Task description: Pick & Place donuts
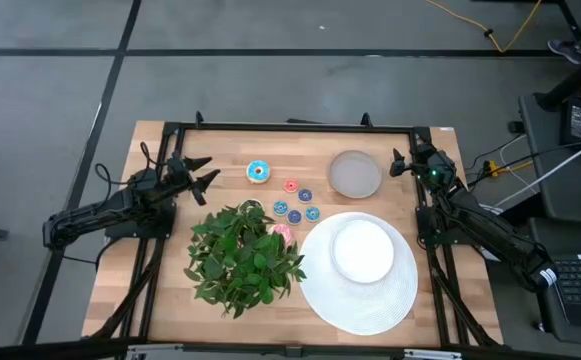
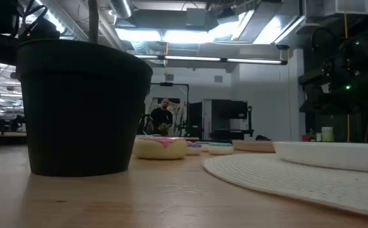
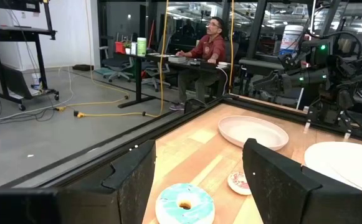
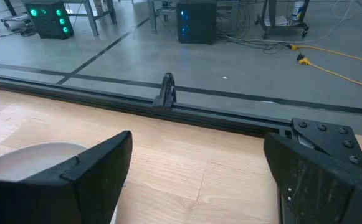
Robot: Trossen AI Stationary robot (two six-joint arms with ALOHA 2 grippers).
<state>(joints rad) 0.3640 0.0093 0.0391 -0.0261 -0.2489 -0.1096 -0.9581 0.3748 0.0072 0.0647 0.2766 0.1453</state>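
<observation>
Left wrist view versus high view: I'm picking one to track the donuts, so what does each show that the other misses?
Only the left wrist view shows a seated person in the room beyond the table. Only the high view shows the leafy plant, the pink donut at its edge, the cluster of tiny rings and the whole woven mat. Both show the light blue donut just ahead of the part-open left gripper, the grey dish and the open right gripper.

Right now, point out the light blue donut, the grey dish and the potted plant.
light blue donut (image 1: pixel 258 172), high view, icing ring.
grey dish (image 1: pixel 355 174), high view, bare inside.
potted plant (image 1: pixel 240 255), high view, middle of the leaves.
</observation>
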